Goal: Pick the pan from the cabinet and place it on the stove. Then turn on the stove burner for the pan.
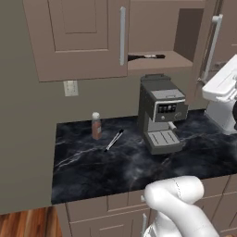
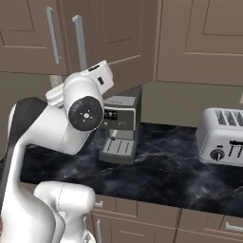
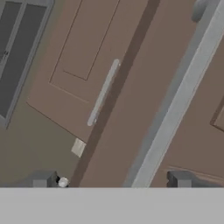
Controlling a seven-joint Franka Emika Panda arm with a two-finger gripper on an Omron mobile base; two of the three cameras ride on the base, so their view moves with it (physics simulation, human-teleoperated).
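While the left base view looks past a swung-open door into the cabinet (image 1: 159, 59), where the pan (image 1: 144, 57) lies on the shelf as a thin black shape with its long axis running left to right, the right base view shows a toaster (image 2: 223, 135) on the dark marble counter (image 2: 166, 175) and the arm's white wrist hiding part of the espresso machine (image 2: 118, 135). Most of the pan sits behind the closed left door, so which end is the handle is hard to make out. Seen from the hand camera, the gripper (image 3: 111, 180) stands wide open and empty before brown door panels and a silver bar handle (image 3: 103, 92).
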